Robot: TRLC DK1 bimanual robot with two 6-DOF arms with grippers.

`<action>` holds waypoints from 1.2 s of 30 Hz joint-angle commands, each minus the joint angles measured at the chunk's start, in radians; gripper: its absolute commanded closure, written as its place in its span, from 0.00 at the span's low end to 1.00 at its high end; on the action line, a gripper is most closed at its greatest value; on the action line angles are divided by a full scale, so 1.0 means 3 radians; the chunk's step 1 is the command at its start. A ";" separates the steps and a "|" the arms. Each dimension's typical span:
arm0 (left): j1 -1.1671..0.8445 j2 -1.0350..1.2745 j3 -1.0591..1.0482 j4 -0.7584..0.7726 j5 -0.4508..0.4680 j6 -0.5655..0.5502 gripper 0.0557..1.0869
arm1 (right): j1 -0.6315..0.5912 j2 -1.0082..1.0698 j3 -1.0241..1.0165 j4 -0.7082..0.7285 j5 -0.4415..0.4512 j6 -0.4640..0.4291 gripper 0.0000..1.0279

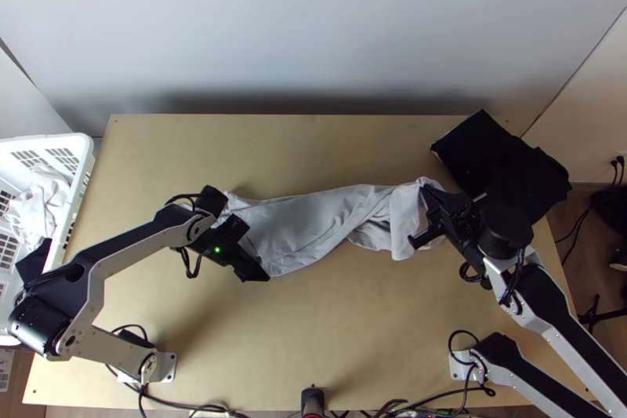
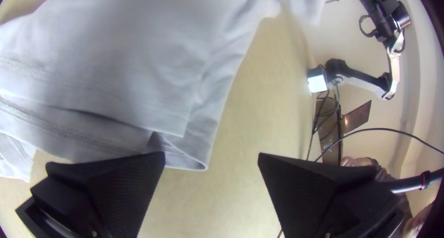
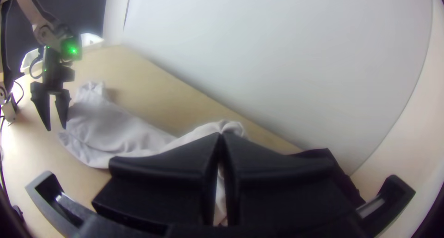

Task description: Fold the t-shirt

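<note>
T-shirt (image 1: 309,222) lies rumpled across the table (image 1: 313,339), nine o'clock to three.
Left pincer (image 1: 257,251), fingers apart, is beside its eight o'clock corner, cloth toward two; right pincer (image 3: 221,135) is clamped on its three o'clock end.

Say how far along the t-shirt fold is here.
Partly done, it seems: the t-shirt lies as a long strip with layered hems at one end. In hand: the right gripper is shut on its bunched other end; the left gripper is open at the layered end. Still left: straightening the bunched end and, probably, folding the strip shorter.
</note>
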State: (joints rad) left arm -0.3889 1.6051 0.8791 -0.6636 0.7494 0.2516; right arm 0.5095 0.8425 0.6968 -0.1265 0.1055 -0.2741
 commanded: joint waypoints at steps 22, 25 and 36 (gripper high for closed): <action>-0.0509 0.0080 0.0000 0.0034 0.0120 -0.0097 0.28 | -0.0057 0.0142 0.0004 0.0064 0.0001 -0.0058 0.97; -0.0519 0.0090 -0.0006 0.0064 0.0120 -0.0087 0.36 | -0.0067 0.0188 0.0019 0.0089 0.0001 -0.0053 0.97; -0.0519 0.0060 0.0020 -0.0202 0.0115 0.0000 0.05 | -0.0067 0.0270 0.0035 0.0135 0.0001 -0.0048 0.97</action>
State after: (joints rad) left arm -0.5423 1.6363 0.8753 -0.6575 0.7864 0.2295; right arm 0.4904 0.9100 0.7059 -0.0914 0.1059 -0.2890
